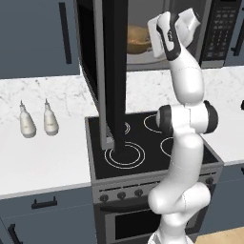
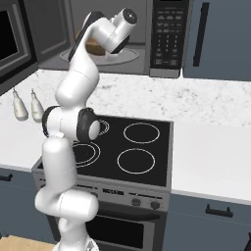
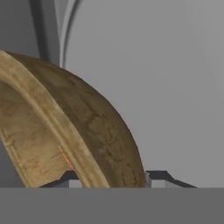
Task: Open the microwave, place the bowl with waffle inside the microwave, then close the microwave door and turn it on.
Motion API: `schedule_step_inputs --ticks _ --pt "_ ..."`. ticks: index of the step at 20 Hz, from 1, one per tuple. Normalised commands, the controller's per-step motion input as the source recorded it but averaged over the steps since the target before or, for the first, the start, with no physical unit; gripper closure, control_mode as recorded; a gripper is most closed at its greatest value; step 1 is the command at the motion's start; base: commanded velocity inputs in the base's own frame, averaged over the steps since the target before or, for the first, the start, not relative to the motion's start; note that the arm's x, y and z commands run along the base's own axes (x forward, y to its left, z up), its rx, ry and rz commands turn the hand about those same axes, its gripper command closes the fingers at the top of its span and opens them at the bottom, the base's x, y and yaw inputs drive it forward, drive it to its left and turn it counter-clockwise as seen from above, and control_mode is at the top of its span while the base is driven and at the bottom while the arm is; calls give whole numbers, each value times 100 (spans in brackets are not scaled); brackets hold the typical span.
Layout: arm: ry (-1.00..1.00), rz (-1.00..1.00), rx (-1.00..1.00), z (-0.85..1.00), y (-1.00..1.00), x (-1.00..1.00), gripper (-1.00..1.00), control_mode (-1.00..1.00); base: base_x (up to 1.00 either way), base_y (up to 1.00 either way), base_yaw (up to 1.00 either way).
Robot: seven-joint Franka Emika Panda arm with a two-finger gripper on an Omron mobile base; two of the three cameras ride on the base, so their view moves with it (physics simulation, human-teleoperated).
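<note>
Inside the open microwave (image 1: pixel 143 33), the hand (image 3: pixel 111 181) straddles the near rim of the bowl (image 3: pixel 83 131), one finger within, one outside, pinching it, the bowl resting on the turntable (image 2: pixel 122 56).

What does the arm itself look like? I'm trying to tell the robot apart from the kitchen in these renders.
The arm is made of glossy white rounded segments with dark, near-black bands and caps at the joints. Its white hand ends in a gripper with two small dark finger tips. No cables show, but there is a small dark marking near the wrist.
</note>
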Motion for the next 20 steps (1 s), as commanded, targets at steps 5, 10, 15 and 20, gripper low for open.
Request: schedule_step_inputs --ticks 5,10,15,20 --pt "-24 0 1 0 0 -12 -100 -100 0 0 0" --pt "-23 -2 1 0 0 -27 -100 -100 0 0 0" --pt "-19 0 0 0 6 -89 -100 -100 0 0 0" --pt "-25 0 0 2 14 -100 100 -100 0 0 0"
